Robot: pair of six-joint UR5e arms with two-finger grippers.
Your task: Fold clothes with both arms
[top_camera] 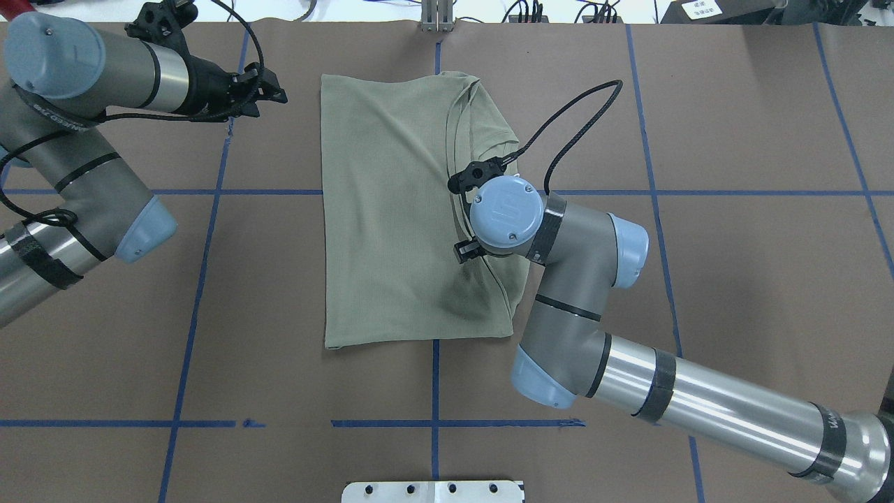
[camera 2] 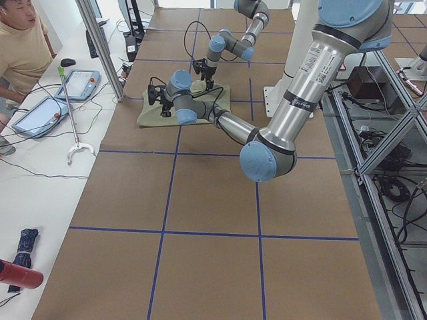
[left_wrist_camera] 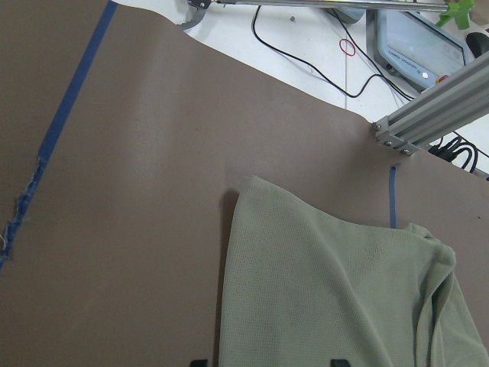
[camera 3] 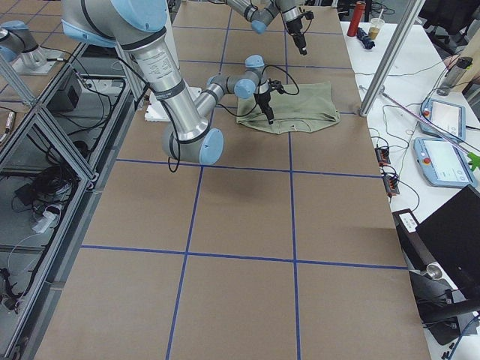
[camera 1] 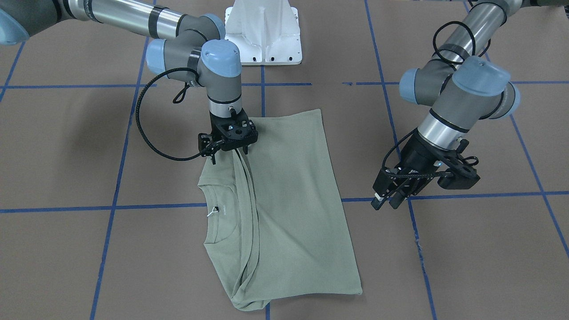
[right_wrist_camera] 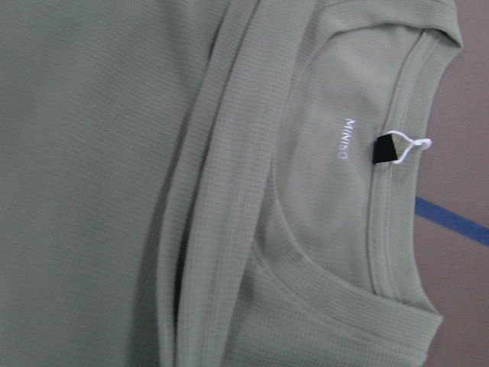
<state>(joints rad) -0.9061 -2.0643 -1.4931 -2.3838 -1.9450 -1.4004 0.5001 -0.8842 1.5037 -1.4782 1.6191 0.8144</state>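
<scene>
The sage-green shirt lies flat on the table, folded into a rectangle, with its sleeve folds running along the neckline side. My right gripper is open and hangs just above the shirt near the collar. In the overhead view its wrist hides it. The right wrist view shows the ribbed neckline, a white tag string and a small logo. My left gripper is open and empty, off the shirt's far corner. Its wrist view shows that corner.
The white pedestal base stands at the robot's edge of the table. Blue tape lines cross the brown table cover. An operator, tablets and an aluminium post are along the far side.
</scene>
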